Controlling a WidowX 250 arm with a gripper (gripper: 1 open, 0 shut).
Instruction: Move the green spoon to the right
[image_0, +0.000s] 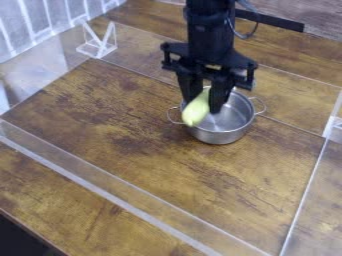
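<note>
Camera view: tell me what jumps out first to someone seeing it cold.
The black gripper hangs in mid-air at upper centre, shut on the green spoon, whose yellow-green handle dangles below the fingers. Right behind and below it, the steel pot sits on the wooden table. A clear plastic barrier runs across the table nearer the camera.

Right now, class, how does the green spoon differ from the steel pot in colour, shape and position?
The green spoon is yellow-green and elongated; the steel pot is silver and round. The spoon hangs off the table, gripped in the gripper with its jaws shut on it, while the pot stands on the wooden table. The spoon is narrow; the pot is wider, with side handles.
</note>
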